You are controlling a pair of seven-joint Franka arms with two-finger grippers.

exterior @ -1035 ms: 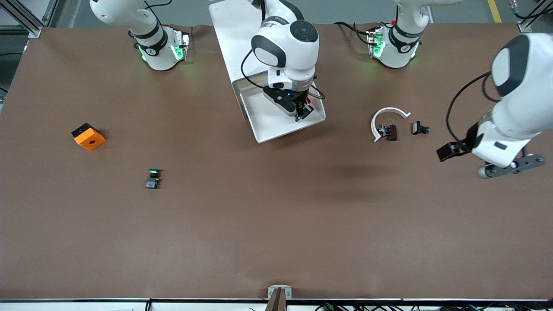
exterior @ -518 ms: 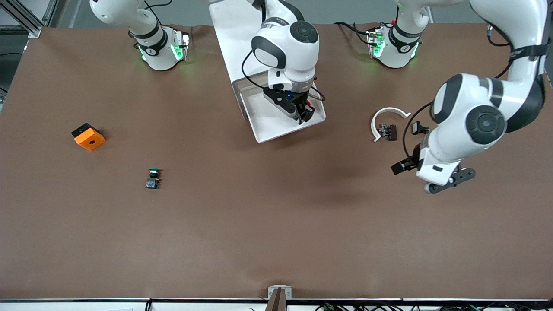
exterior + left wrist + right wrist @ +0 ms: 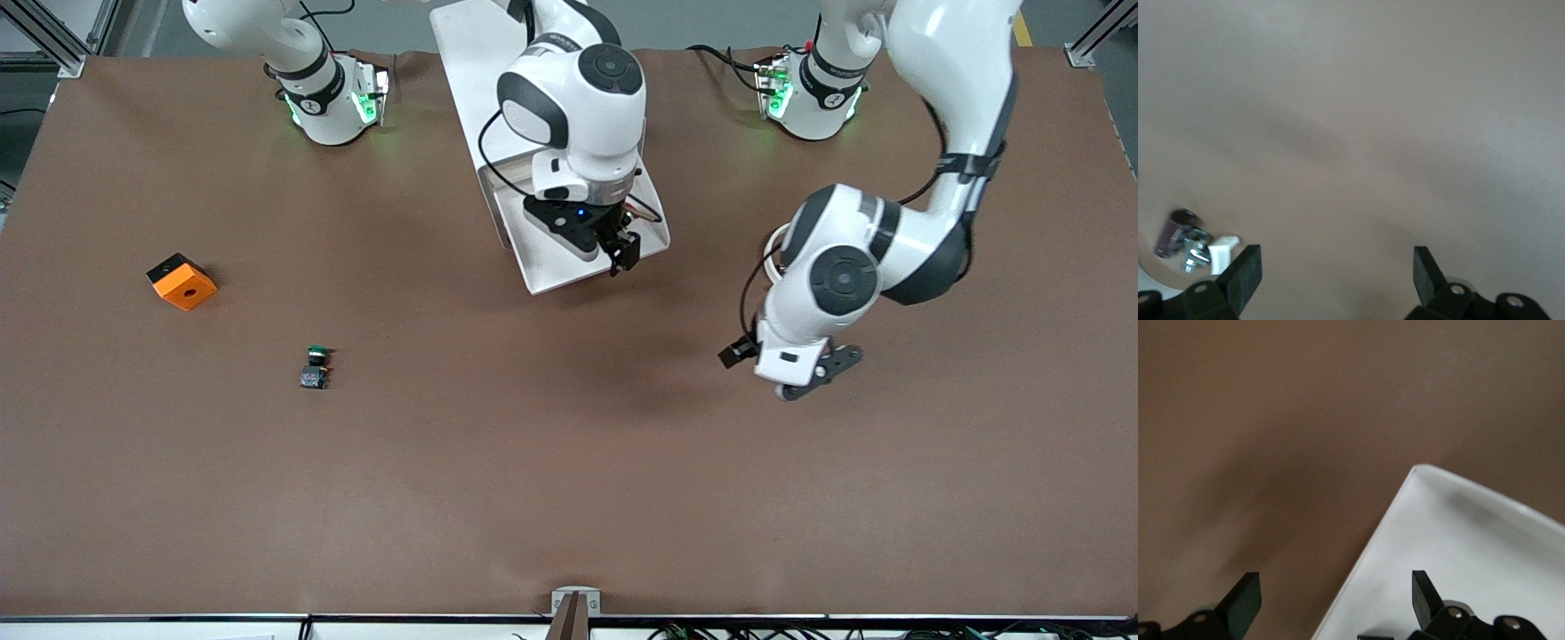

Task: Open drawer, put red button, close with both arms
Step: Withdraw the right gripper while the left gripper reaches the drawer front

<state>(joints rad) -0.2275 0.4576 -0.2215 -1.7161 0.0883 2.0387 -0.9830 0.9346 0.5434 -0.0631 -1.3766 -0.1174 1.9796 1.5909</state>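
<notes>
The drawer (image 3: 556, 262) stands pulled out of the white cabinet (image 3: 471, 62), between the two bases. My right gripper (image 3: 622, 252) hangs over the drawer's corner nearest the left arm's end, open and empty. In the right wrist view the gripper (image 3: 1335, 600) straddles the drawer's rim (image 3: 1471, 547). The red button does not show; the right hand covers that part of the drawer. My left gripper (image 3: 736, 353) is open and empty over bare table, nearer the front camera than the drawer. In the left wrist view it (image 3: 1337, 273) holds nothing.
A green-capped button (image 3: 315, 364) and an orange cube (image 3: 181, 281) lie toward the right arm's end. A white ring piece (image 3: 772, 247) sits partly under the left arm; small metal parts (image 3: 1185, 240) beside it show in the left wrist view.
My left arm has swung in from its end of the table toward the middle. My right gripper has shifted slightly toward the drawer's front corner.
</notes>
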